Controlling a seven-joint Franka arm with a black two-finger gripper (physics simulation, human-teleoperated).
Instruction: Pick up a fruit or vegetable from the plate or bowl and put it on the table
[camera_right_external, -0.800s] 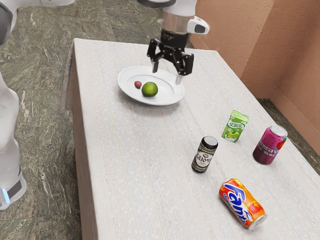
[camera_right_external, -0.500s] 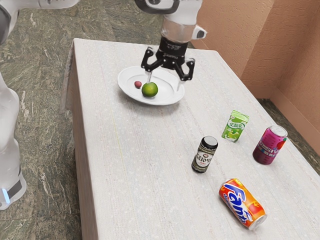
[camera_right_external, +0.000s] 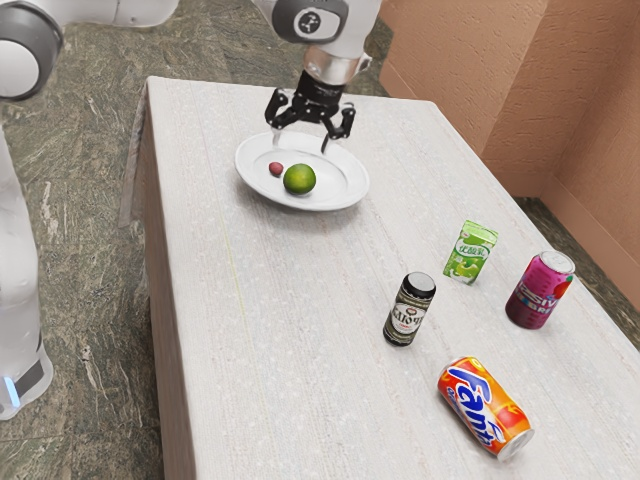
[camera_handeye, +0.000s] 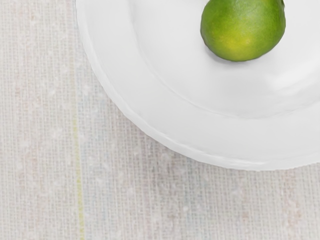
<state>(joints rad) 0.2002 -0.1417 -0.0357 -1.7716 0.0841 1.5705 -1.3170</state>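
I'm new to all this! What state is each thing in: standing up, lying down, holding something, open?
Claw: open, nothing held
White plate: right side up, holding two fruits
Green fruit: whole, on the plate
Small red fruit: on the plate
Green carton: standing
Purple can: standing
Dark container: standing
Fanta can: lying on its side

Bright, diffuse light; source direction can't be told. Below the jaws, pale sheen on the plate (camera_right_external: 341, 191), soft faint shadow at the green fruit's (camera_right_external: 299, 179) base. Weak grey shade on the worktop (camera_right_external: 290, 310) along the plate's rim.
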